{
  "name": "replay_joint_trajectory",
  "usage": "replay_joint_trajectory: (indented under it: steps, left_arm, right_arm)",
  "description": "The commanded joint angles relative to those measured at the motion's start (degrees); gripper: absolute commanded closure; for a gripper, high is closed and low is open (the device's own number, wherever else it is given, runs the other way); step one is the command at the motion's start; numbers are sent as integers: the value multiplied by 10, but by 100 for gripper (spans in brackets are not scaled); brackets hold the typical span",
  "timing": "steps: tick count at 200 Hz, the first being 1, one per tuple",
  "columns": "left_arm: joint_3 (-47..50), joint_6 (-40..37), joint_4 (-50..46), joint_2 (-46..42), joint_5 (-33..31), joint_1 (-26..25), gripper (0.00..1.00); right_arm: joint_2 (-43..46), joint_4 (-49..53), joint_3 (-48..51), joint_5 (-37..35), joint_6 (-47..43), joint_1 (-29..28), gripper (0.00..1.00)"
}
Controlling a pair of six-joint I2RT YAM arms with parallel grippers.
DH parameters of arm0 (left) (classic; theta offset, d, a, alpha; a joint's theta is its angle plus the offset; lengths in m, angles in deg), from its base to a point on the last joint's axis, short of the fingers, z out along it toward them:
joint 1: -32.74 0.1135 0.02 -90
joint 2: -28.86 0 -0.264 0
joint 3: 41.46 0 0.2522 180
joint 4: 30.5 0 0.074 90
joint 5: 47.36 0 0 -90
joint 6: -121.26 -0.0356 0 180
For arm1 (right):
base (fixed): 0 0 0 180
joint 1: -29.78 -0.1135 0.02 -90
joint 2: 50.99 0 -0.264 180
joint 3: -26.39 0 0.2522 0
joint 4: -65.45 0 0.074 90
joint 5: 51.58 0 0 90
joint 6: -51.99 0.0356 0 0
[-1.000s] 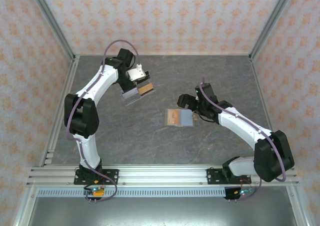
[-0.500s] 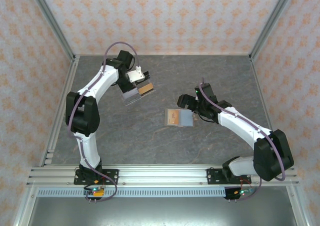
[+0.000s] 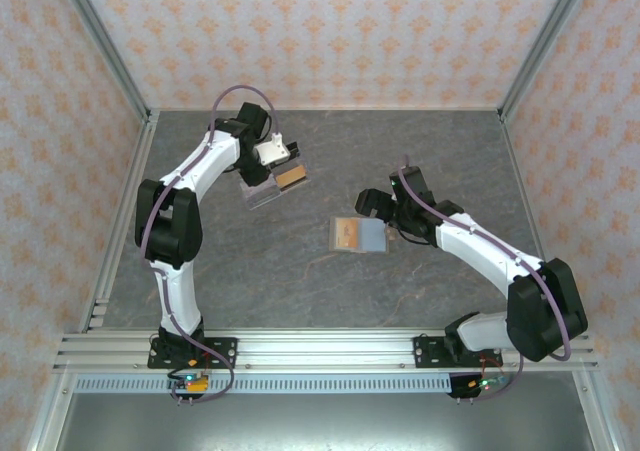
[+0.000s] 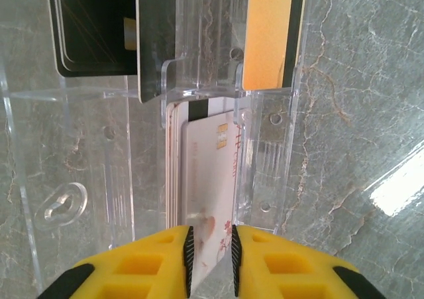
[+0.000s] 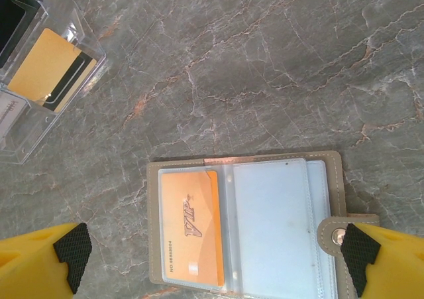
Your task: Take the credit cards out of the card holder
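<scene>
The card holder lies open and flat on the table, with an orange VIP card in its left sleeve and a pale blue sleeve on the right. My right gripper hovers over it, open wide, one finger at each side of the holder. My left gripper is at the clear tray. A white card with pink marks stands in a tray slot between the yellow fingers. It leans on the left pad, and a gap shows to the right pad.
The clear tray sits at the back left and also holds black cards and a tan card. Metal frame rails and patterned walls bound the grey marble table.
My left gripper's jaws have parted from the white card, which now stands in the tray slot. The left arm shifted slightly. The right arm has not moved.
</scene>
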Motion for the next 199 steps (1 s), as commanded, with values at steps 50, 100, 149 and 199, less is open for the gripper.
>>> replay_joint_trajectory:
  steps: [50, 100, 149, 199]
  left_arm:
    - [-1, 121, 45, -109, 54, 3, 69]
    - [139, 378, 169, -232, 74, -6, 67]
    - [295, 620, 260, -312, 30, -49, 63]
    - [417, 747, 313, -343, -67, -118, 54]
  right_arm:
    - [-20, 24, -22, -11, -3, 2, 0]
    - [-84, 39, -46, 11, 5, -26, 23]
    - [-159, 12, -69, 71, 13, -54, 50]
    - [-205, -18, -70, 87, 19, -53, 57]
